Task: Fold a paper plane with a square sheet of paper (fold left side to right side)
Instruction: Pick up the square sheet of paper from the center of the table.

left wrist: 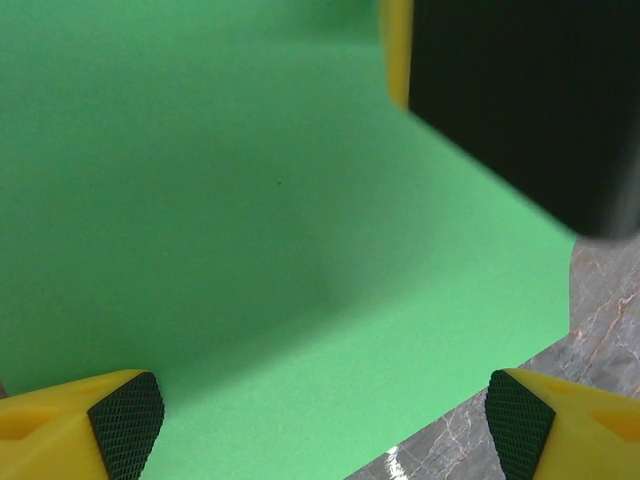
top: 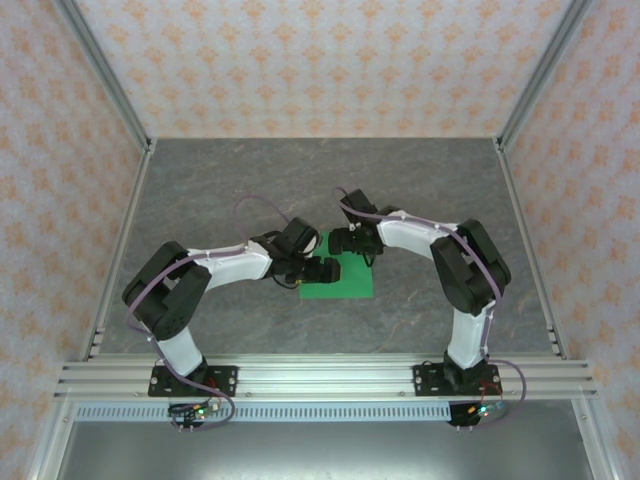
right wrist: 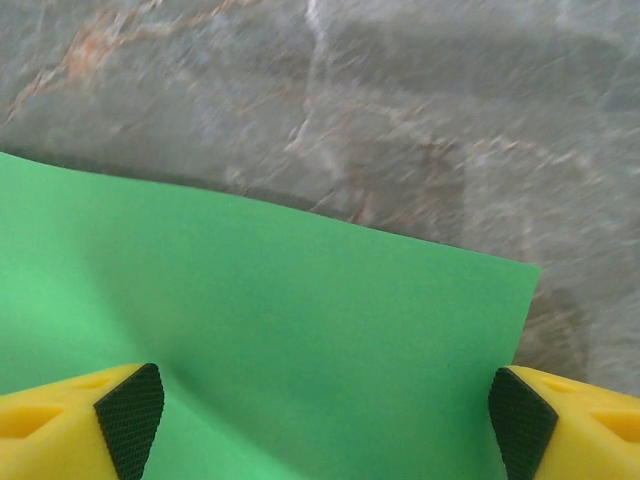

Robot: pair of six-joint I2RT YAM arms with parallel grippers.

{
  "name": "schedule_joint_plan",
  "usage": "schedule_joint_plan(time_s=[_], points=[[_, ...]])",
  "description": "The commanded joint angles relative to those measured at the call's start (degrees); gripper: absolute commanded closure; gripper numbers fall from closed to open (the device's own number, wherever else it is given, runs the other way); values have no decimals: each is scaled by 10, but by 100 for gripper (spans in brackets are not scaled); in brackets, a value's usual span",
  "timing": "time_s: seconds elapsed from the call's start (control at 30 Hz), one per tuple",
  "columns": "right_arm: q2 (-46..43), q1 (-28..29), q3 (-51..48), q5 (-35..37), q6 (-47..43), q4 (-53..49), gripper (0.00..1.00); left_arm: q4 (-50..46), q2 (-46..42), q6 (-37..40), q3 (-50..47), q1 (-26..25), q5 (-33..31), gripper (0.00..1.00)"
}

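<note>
Sheet position: the square sheet of paper (top: pixel 345 281), bright green, is lying on the grey marbled table (top: pixel 300 180) at the centre of the top view, between the two arms.
Left gripper: the left gripper (top: pixel 318 270) is reaching over the sheet's left side in the top view. In the left wrist view its jaws are standing wide apart (left wrist: pixel 323 425), one yellow finger with a black pad (left wrist: pixel 125 420) in each lower corner, nothing between them.
Sheet under left gripper: green paper (left wrist: pixel 250 200) is filling most of the left wrist view, with one corner ending at the right edge against bare table (left wrist: pixel 600 320).
Right gripper: the right gripper (top: pixel 347 241) is hanging over the sheet's upper edge in the top view. In the right wrist view its jaws are also standing wide apart (right wrist: pixel 325 425), gripping nothing.
Sheet under right gripper: the paper (right wrist: pixel 250 320) is covering the lower part of the right wrist view, its far edge running from middle left down to a corner at the right.
Obstruction: a black housing (left wrist: pixel 520 100) with a yellow strip is crowding the upper right of the left wrist view, close over the sheet.
Surroundings: patterned walls (top: pixel 300 60) are enclosing the table, and an aluminium rail (top: pixel 320 375) is carrying both arm bases along the bottom.
</note>
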Motion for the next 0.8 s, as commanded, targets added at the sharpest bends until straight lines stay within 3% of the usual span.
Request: schedule_joint_plan(time_s=[0.0, 0.17, 0.37, 0.53, 0.63, 0.77], points=[[-11, 9, -14, -40, 15, -46, 16, -2, 22, -5, -4, -3, -5, 11], [-15, 9, -11, -48, 10, -52, 28, 10, 11, -5, -9, -3, -6, 11], [-13, 9, -13, -60, 5, -44, 56, 26, -28, -6, -20, 11, -8, 11], [-23, 9, -14, -75, 4, -29, 77, 28, -88, -1, -40, 52, 4, 10], [-36, 1, -21, -110, 6, -4, 85, 24, -131, 8, -53, 87, 15, 10], [-67, -34, -55, -205, 34, 71, 87, 17, -195, 24, -78, 144, 30, 9]])
